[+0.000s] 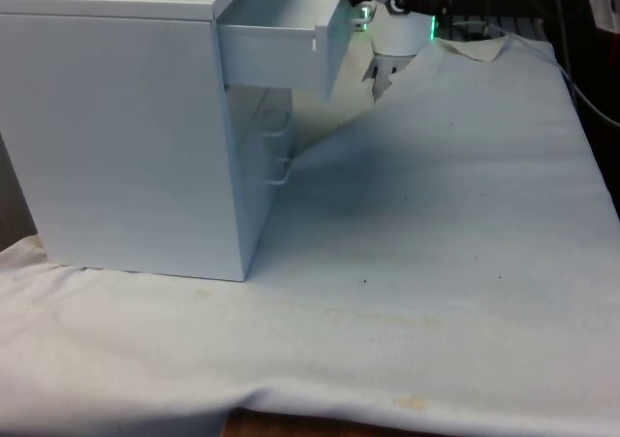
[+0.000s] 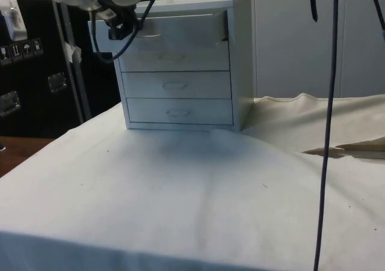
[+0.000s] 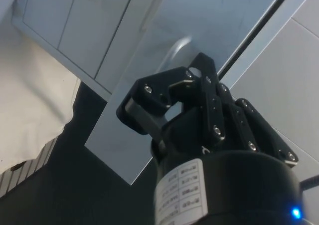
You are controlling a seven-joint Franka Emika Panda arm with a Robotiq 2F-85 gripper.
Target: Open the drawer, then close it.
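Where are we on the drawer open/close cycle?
Done: the top drawer stands pulled out of the chest, so the opening looks complete. In hand: the gripper sits right at that drawer's front, by its handle; whether it grips the handle is unclear. Left: pushing the drawer back in. The three lower drawers are shut.

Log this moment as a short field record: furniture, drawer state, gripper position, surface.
furniture: white chest of drawers, four drawers, standing on the white cloth
top drawer: top drawer pulled partly out; the three below are shut
gripper: gripper at the top drawer's front, close by its handle
task stage: drawer open, not yet closed
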